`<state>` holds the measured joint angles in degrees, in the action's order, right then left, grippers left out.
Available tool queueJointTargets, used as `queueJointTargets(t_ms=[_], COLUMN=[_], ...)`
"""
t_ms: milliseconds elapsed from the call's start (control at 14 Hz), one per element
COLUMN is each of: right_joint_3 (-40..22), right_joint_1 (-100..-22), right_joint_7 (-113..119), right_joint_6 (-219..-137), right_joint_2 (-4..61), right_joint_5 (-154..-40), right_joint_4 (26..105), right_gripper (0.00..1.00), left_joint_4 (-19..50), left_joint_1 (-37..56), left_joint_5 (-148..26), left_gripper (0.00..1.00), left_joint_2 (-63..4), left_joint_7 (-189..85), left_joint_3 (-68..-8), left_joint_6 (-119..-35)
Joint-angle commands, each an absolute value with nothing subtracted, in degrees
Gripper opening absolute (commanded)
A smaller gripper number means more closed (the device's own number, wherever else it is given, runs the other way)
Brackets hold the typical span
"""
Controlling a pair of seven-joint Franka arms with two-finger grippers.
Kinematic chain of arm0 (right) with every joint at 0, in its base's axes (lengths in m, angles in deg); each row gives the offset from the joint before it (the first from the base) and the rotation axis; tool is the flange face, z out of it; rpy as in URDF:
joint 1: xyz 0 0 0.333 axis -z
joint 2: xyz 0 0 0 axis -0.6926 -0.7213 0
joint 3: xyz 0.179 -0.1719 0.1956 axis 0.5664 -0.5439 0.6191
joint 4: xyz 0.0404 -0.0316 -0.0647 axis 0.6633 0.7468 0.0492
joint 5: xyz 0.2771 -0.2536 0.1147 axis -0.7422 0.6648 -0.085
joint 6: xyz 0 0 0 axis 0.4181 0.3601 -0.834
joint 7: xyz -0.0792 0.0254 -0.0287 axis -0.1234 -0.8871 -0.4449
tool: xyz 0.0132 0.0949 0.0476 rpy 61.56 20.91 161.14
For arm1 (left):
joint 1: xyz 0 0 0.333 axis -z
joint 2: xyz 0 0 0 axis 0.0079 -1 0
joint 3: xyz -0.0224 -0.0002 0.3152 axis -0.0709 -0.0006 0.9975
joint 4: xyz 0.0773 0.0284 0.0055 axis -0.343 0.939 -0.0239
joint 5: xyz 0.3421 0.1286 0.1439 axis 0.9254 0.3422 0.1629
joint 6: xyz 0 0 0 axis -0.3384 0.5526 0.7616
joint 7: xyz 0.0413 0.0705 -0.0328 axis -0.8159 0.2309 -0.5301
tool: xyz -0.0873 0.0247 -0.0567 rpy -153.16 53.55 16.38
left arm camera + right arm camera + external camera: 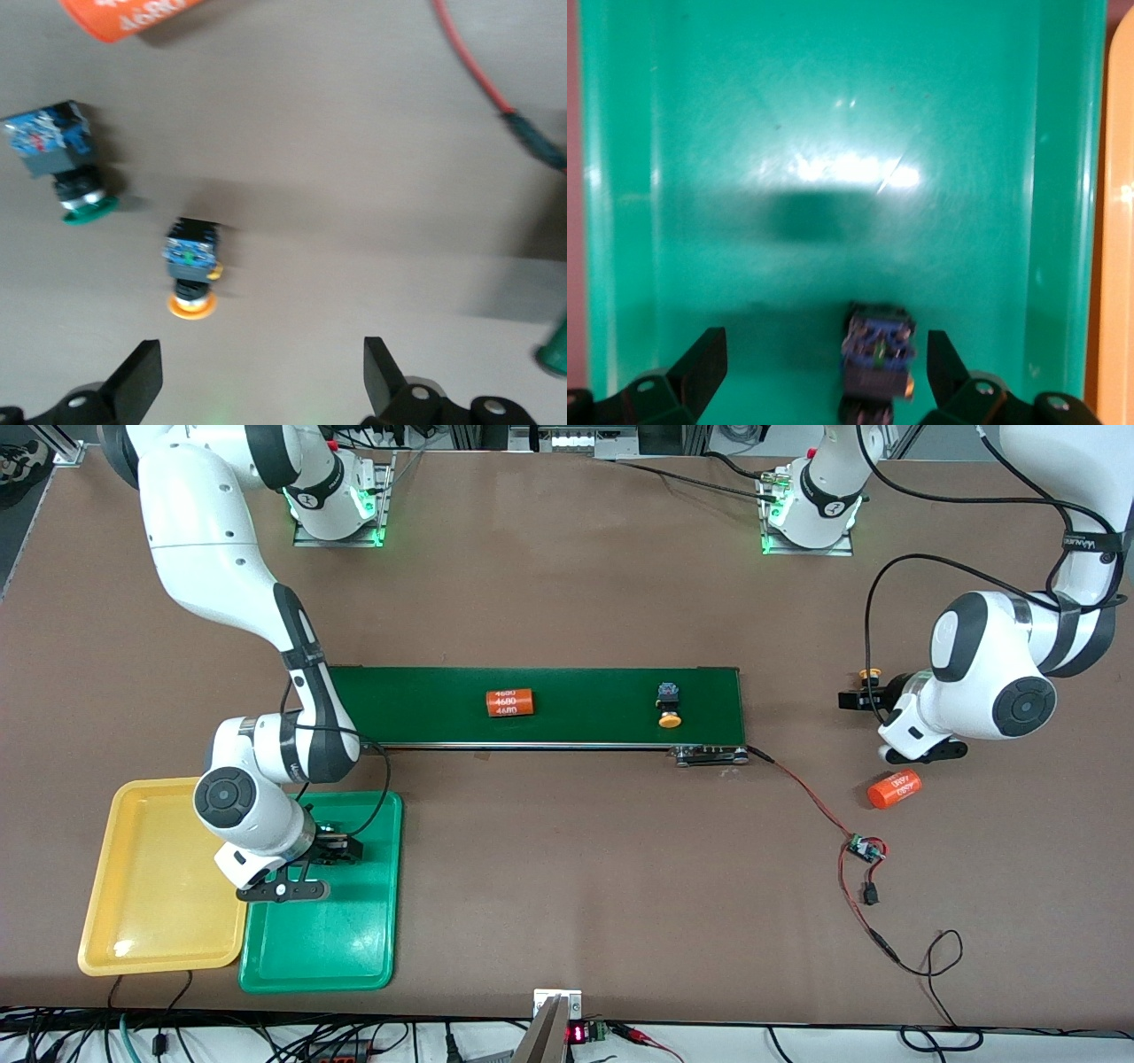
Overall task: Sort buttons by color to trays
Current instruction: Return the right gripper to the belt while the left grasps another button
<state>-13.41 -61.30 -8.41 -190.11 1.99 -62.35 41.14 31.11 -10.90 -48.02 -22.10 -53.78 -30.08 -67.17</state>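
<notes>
The belt [532, 706] carried an orange-capped button [668, 705]. The green tray [354, 948] lay beside the yellow tray [133, 868]. The right gripper [824, 376] hung open over a button [877, 352] in the green tray. The left gripper [263, 381], open, hovered over table buttons, one orange-capped [191, 266], one green-capped [62, 150].

four buttons [669, 704] [190, 257] [62, 155] [875, 350], two trays [97, 886] [354, 939], two orange cylinders [511, 702] [894, 789]
</notes>
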Motion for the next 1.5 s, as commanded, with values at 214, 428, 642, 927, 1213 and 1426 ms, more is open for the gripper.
queueJointTargets(t_ms=[214, 428, 642, 927, 1213, 1426], right_joint_3=[-13.17, -13.00, -12.91, -12.91, -12.91, -13.00], right_joint_1=[-63.26, -63.44, -64.67, -65.54, -68.35, -71.78], right_joint_7=[-8.97, -9.06, -12.47, -12.48, -12.92, -14.41], right_joint_6=[-178.88, -176.33, -172.99, -171.67, -160.79, -159.45], right_joint_2=[7.71, 9.20, 10.87, 12.98, 18.17, 18.26], right_joint_5=[-63.26, -63.26, -64.49, -64.67, -64.84, -64.84], right_joint_4=[41.63, 41.72, 42.33, 42.42, 42.42, 42.34], right_gripper=[1.00, 1.00, 1.00, 1.00, 1.00, 1.00], left_joint_4=[33.05, 37.09, 39.21, 39.65, 40.71, 41.06], left_joint_1=[-18.18, -18.27, -18.27, -19.14, -19.67, -19.68], left_joint_5=[-46.02, -46.02, -46.02, -45.94, -45.94, -45.94], left_gripper=[1.00, 1.00, 1.00, 1.00, 0.94, 0.55], left_joint_2=[-27.53, -27.62, -28.15, -28.85, -29.20, -29.29], left_joint_7=[-46.45, -46.36, -46.01, -44.78, -43.99, -43.98], left_joint_3=[-30.91, -30.91, -30.91, -30.91, -30.83, -30.83], left_joint_6=[-74.62, -79.63, -81.49, -81.49, -81.32, -81.05])
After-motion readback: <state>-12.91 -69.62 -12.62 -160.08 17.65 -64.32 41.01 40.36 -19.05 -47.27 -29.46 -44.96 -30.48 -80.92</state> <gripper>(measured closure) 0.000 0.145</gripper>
